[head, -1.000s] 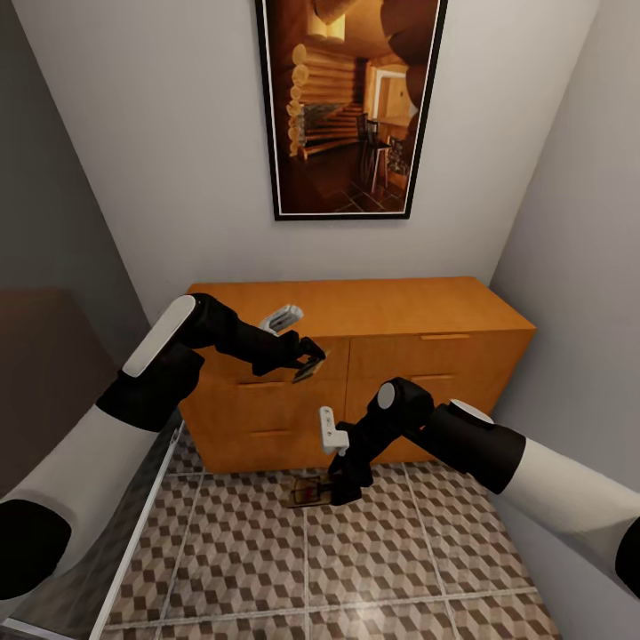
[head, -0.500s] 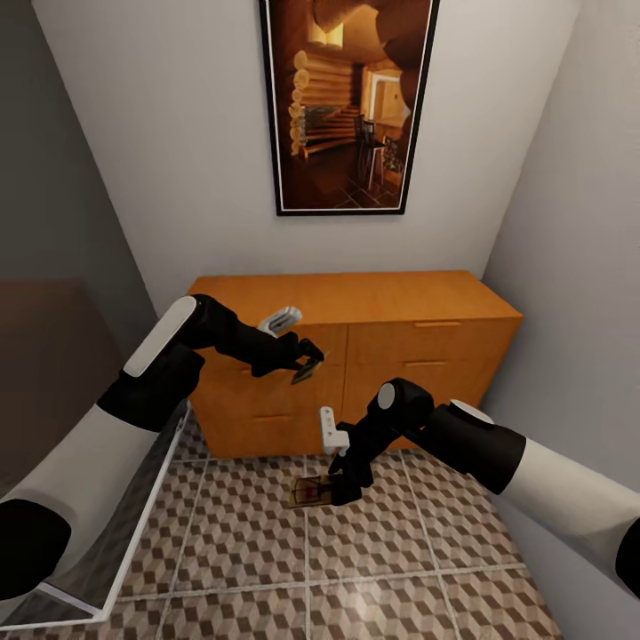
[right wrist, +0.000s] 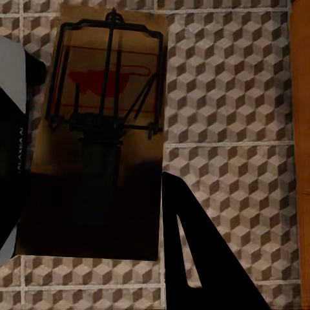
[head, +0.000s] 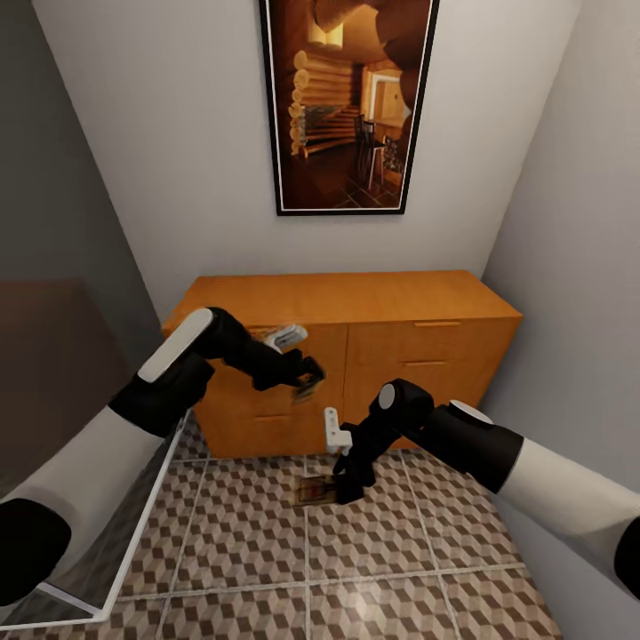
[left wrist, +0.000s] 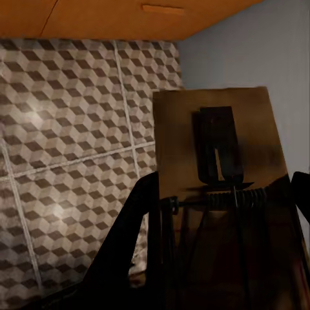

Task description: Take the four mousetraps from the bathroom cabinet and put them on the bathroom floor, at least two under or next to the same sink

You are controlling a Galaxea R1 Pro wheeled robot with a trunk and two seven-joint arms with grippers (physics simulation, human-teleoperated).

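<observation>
Head view: the left gripper [head: 307, 380] is clamping one mousetrap [head: 308, 388] before the cabinet [head: 356, 307]; the right gripper [head: 342, 484] is gripping a second mousetrap [head: 313, 490] low over the bathroom floor [head: 391, 551]. Wrist views are revealing dark wire springs on brown boards [left wrist: 219, 194] [right wrist: 106, 129]. Walls are crowding both sides.

Home interior, narrow alcove, likely bathroom. Floor [head: 400, 551]: large square tiles, brown/beige/white 3D-cube print, pale grout. Low orange-brown wooden cabinet [head: 418, 342] with drawer fronts, thin bar handles, against plain white back wall. Framed picture [head: 348, 105] of log-cabin interior hung above cabinet. Grey side walls close in both sides. Glass-like panel with white edge [head: 133, 542] at left, use unclear. Simulator render, domestic furnishing only.
</observation>
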